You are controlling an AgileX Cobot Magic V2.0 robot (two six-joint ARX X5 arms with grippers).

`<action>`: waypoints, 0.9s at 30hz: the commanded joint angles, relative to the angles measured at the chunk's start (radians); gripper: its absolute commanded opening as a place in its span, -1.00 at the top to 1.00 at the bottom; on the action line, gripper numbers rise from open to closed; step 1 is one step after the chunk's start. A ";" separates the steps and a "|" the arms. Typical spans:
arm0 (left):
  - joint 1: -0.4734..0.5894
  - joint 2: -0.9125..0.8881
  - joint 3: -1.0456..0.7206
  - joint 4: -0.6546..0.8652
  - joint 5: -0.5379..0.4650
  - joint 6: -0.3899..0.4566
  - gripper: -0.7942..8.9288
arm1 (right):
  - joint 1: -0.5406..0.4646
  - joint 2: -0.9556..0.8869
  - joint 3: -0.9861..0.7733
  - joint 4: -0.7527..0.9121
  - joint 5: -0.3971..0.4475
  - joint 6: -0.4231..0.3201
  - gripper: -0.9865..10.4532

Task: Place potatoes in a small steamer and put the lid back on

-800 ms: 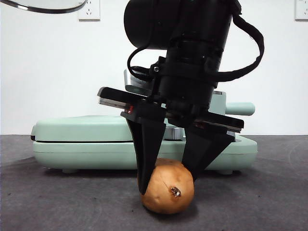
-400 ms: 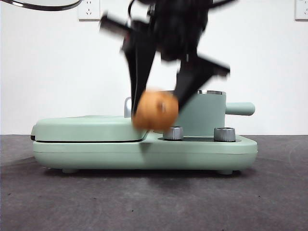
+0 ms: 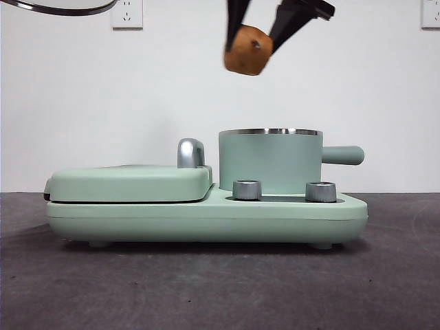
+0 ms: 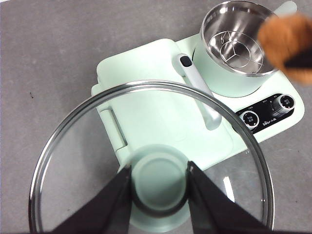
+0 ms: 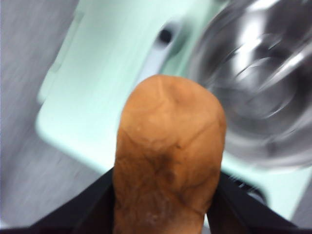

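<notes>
Step in hand: carry the potato (image 3: 248, 49) over the small steamer (image 3: 270, 161) and lower it in.

Current state:
- The right gripper (image 3: 256, 31) is clamped on the potato, 1 jaw on each flank. In the front view it sits at the top centre of the frame, high above the appliance (image 3: 206, 213) and slightly left of the steamer's centre line.
- The small steamer stands open at centre right of the front view, on the right half of the appliance. In the left wrist view its steel bowl, at the upper right of the frame, shows a wire rack (image 4: 234, 48) at the bottom.
- The left gripper (image 4: 159, 185) is closed around the knob of the lid (image 4: 146, 161), which fills the lower half of the left wrist view. In the front view only the lid's rim shows, at the upper left corner, well apart from the steamer.

Procedure, as judged from these views:
1. Shift the potato sideways until it is centred over the steel rim (image 3: 270, 131).
2. Descend with the potato's long axis vertical, so neither jaw strikes the rim.
3. Release only when the potato is just above the rack; a drop from height may bounce it out.
4. Keep the lid clear of the opening until the right gripper has left it.

The flat griddle cover (image 3: 130, 182) at centre left takes no part.
</notes>
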 commanded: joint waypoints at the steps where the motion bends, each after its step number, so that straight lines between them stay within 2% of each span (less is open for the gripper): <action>1: -0.003 -0.002 0.021 0.031 0.001 0.009 0.82 | -0.042 0.108 0.100 -0.024 0.004 -0.059 0.59; 6: -0.003 -0.002 0.021 0.034 0.001 0.006 0.82 | -0.103 0.241 0.203 -0.048 -0.003 -0.069 0.58; 12: -0.003 -0.002 0.021 0.038 0.001 0.006 0.82 | -0.135 0.351 0.213 -0.046 -0.003 -0.070 0.53; 22: -0.003 -0.002 0.021 0.038 0.001 0.006 0.82 | -0.137 0.408 0.213 -0.060 -0.002 -0.073 0.52; 27: -0.003 -0.002 0.021 0.038 0.001 0.006 0.82 | -0.137 0.409 0.215 -0.047 -0.003 -0.089 0.09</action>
